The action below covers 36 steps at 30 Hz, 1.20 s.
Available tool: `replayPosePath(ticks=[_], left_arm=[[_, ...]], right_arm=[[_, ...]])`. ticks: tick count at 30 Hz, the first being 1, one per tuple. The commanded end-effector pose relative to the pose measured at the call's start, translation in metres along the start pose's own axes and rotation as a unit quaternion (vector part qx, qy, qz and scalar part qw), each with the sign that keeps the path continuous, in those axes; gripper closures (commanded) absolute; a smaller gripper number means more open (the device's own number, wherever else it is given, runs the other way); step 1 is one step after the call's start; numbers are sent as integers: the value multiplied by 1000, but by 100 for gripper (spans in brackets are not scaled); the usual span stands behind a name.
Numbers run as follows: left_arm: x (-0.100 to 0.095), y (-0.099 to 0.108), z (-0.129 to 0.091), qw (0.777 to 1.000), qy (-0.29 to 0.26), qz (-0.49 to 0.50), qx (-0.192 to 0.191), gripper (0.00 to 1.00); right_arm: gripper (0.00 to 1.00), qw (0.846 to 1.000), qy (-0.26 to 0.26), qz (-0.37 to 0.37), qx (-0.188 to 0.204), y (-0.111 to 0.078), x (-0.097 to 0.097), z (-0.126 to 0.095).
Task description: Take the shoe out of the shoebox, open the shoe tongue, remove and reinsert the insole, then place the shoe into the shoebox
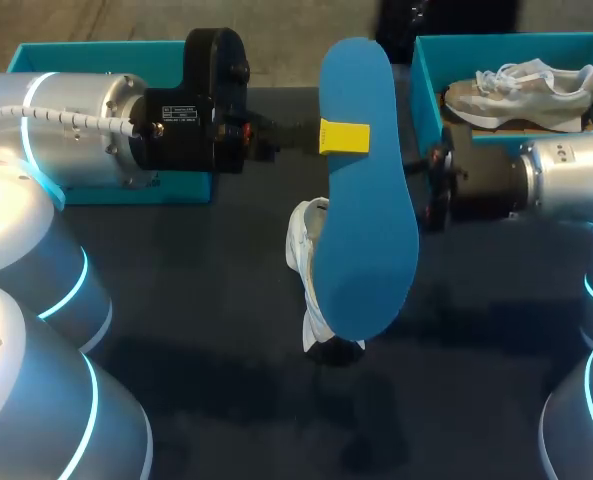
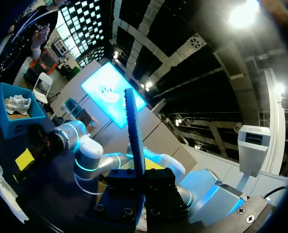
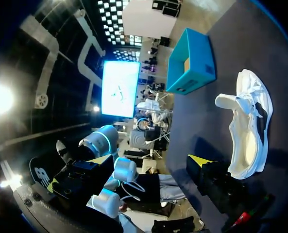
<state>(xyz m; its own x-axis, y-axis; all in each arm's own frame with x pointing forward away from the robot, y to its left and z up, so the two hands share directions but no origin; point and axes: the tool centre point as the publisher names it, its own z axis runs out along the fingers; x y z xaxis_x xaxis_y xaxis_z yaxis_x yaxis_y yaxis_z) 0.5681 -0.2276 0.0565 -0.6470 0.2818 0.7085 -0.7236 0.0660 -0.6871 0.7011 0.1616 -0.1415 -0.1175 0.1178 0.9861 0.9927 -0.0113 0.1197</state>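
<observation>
Left jaws: clamped on your upright insole (image 1: 366, 230).
Right jaws: spread wide apart.
Shoe (image 1: 304, 250): white, on bench (image 1: 196, 300).

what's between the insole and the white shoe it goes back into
Nothing visible. The left gripper holds the blue insole raised over the white shoe, which lies on the table with nothing lying on it.
</observation>
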Motion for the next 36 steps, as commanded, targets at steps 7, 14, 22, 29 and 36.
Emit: replayPosePath(ticks=[7,14,22,29,36], left_arm=[[0,3,-1,1000,0,4,2,100],[1,5,-11,995,2,95,-13,100],[-11,14,-38,962,-19,255,-101,100],[-19,18,-50,902,-11,401,-163,100],[-37,11,-66,821,-31,530,-211,100]], right_arm=[[0,1000,-2,1,2,1,1,1],[0,1000,-2,1,2,1,1,1],[0,1000,-2,1,2,1,1,1],[0,1000,-2,1,2,1,1,1],[0,1000,-2,1,2,1,1,1]])
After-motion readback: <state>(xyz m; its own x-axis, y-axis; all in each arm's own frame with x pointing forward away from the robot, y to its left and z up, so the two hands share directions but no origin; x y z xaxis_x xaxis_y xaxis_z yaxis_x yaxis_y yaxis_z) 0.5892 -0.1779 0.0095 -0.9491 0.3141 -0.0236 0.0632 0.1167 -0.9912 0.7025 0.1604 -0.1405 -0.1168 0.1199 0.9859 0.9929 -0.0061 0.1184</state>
